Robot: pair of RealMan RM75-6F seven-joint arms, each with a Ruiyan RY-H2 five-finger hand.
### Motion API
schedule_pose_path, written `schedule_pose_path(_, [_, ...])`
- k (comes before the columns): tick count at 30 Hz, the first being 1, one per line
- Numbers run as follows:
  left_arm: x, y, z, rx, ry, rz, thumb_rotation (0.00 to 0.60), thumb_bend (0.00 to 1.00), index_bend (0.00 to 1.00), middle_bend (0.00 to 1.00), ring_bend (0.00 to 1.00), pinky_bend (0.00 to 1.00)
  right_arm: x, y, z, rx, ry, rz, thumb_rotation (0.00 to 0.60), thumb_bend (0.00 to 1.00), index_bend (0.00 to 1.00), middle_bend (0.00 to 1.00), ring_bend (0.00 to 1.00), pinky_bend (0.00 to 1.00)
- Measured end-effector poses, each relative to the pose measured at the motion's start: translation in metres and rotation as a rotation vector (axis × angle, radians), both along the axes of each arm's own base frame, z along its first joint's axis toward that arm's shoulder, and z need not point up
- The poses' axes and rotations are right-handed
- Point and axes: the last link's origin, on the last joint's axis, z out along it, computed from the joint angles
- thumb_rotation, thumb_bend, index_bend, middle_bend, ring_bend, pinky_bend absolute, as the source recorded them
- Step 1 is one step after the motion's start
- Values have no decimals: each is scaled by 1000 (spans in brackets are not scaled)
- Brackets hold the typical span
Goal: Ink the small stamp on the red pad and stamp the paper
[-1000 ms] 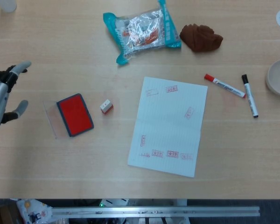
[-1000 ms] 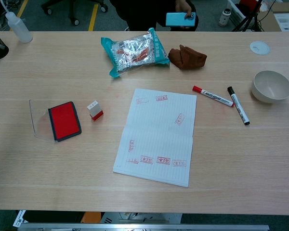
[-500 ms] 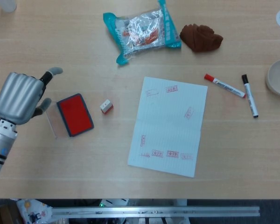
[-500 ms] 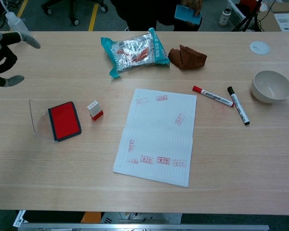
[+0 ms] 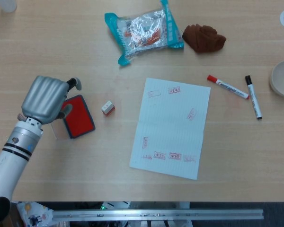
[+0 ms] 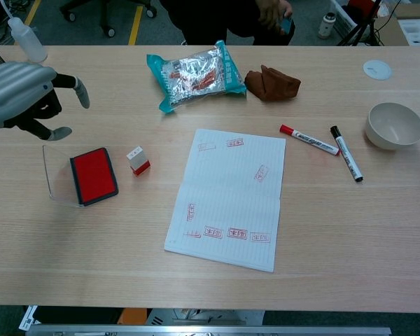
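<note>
The small stamp (image 5: 108,108) (image 6: 138,160), white with a red base, stands on the table just right of the red ink pad (image 5: 78,117) (image 6: 94,176). The pad lies open with its clear lid (image 6: 54,171) folded out to the left. The paper (image 5: 172,126) (image 6: 231,196), with several red stamp marks, lies in the middle. My left hand (image 5: 46,99) (image 6: 24,96) hovers above the pad's left side, open, fingers spread and holding nothing. In the head view it covers part of the pad and lid. My right hand is in neither view.
A foil snack bag (image 5: 143,31) and a brown cloth (image 5: 204,38) lie at the back. Two markers (image 5: 227,86) (image 5: 253,96) and a bowl (image 6: 394,125) sit to the right. A squeeze bottle (image 6: 24,38) stands at the far left corner. A white disc (image 6: 377,68) lies far right.
My left hand has come in from the table's left edge, moving right toward the ink pad, and now hangs over its left side. Stamp, pad and paper have not moved.
</note>
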Motion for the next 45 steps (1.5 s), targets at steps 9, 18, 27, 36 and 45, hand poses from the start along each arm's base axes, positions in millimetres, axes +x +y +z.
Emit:
schedule_pose_path(9, [11, -2, -36, -52, -1, 41, 600, 247, 388, 1000, 1000, 1000, 2, -1, 1, 8, 0, 13, 600, 206, 204, 332, 179, 175])
schedule_pose_path(18, [24, -2, -71, -85, 5, 36, 600, 246, 371, 1000, 1000, 1000, -2, 2, 3, 9, 0, 1, 600, 207, 205, 332, 179, 175])
schedule_pose_path(27, [33, 7, -102, -69, 42, 48, 600, 246, 346, 1000, 1000, 1000, -9, 7, 8, -5, -1, -20, 600, 206, 205, 332, 179, 175])
schedule_pose_path(36, [32, 16, -122, -61, 90, 84, 600, 234, 317, 1000, 1000, 1000, -13, 8, 11, -11, -2, -31, 600, 207, 205, 332, 179, 175])
schedule_pose_path(45, [28, 20, -130, -57, 109, 94, 600, 233, 316, 1000, 1000, 1000, -14, 9, 12, -15, -2, -36, 600, 207, 205, 332, 179, 192])
